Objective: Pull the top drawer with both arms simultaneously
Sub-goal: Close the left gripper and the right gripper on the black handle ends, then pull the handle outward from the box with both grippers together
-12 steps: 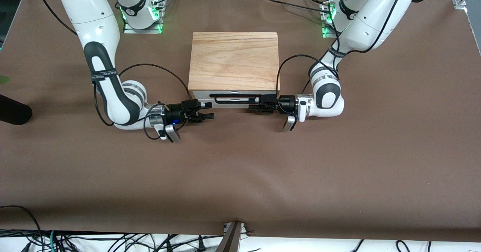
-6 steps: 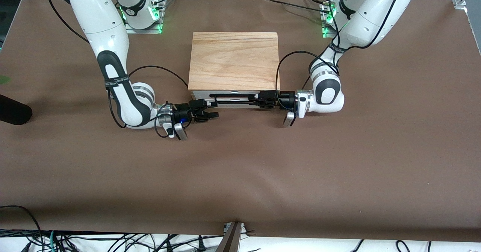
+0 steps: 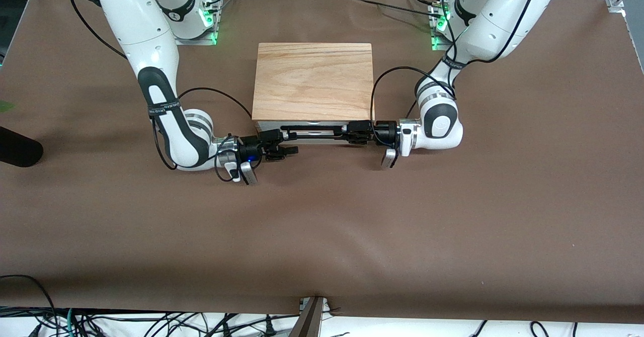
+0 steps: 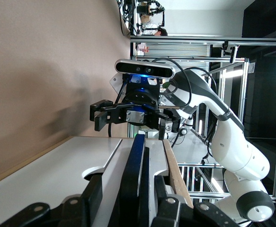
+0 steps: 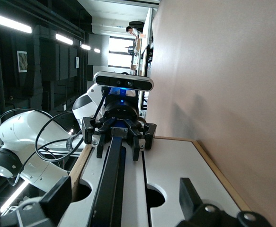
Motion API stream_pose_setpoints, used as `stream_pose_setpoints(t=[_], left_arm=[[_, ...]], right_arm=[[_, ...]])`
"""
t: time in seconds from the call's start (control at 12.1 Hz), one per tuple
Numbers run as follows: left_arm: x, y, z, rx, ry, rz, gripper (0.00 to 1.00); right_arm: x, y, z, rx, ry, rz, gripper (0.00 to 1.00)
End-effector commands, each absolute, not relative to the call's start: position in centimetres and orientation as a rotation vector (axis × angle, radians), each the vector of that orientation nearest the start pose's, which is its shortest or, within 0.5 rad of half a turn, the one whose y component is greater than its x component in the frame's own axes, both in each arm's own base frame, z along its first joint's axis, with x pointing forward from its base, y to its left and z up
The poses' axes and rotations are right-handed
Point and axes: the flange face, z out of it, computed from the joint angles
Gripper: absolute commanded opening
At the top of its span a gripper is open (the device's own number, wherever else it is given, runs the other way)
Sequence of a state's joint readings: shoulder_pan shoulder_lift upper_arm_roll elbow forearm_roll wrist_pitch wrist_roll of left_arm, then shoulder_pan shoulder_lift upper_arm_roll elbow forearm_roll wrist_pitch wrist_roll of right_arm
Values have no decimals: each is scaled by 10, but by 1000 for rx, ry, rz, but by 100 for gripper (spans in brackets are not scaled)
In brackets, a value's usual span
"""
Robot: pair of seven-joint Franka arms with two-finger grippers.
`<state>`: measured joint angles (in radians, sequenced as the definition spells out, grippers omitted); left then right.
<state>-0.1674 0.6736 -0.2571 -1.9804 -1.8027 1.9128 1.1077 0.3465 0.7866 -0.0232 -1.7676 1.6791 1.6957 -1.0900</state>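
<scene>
Black handle [image 3: 314,130], both tools [image 3: 356,135] flanking

- Your front view looks down from high across the table [image 3: 322,236], facing both arm bases along the frame's top.
- Your left wrist view sits close along the handle [image 4: 135,165], facing the right gripper [image 4: 128,116] at centre.
- Your right wrist view mirrors it, facing the left gripper [image 5: 119,137].
- All three share the handle.

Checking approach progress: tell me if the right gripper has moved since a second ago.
Yes. The right gripper has shifted slightly, reaching the handle.
</scene>
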Motion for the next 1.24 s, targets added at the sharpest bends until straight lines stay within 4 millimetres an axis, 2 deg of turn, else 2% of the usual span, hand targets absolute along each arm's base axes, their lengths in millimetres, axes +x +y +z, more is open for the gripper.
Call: stream_pose_setpoints(t=[0.0, 0.08, 0.25, 0.33, 0.41, 0.49, 0.58, 0.91, 1.07, 1.15], left_arm=[[499, -309, 162, 1612, -1, -21, 44], [498, -310, 161, 1611, -11, -14, 40], [495, -309, 151, 1609, -60, 39, 31], [493, -309, 145, 1608, -61, 48, 21], [493, -309, 143, 1607, -59, 47, 19], [493, -309, 143, 1602, -59, 47, 7], [493, -309, 142, 1597, -59, 46, 3], [493, -313, 138, 1582, -50, 38, 0], [499, -310, 143, 1577, -50, 48, 0], [499, -310, 145, 1568, -52, 48, 0]], right_arm=[[556, 290, 146, -1603, -228, 36, 95], [557, 290, 146, -1603, -234, 29, 90], [557, 291, 146, -1606, -235, 26, 72], [557, 291, 146, -1606, -237, 25, 64], [557, 291, 146, -1605, -235, 24, 58], [558, 291, 147, -1604, -238, 21, 53], [558, 291, 147, -1606, -237, 21, 45], [559, 292, 150, -1604, -239, 16, 30], [559, 292, 150, -1603, -238, 15, 15], [559, 292, 150, -1604, -238, 15, 12]])
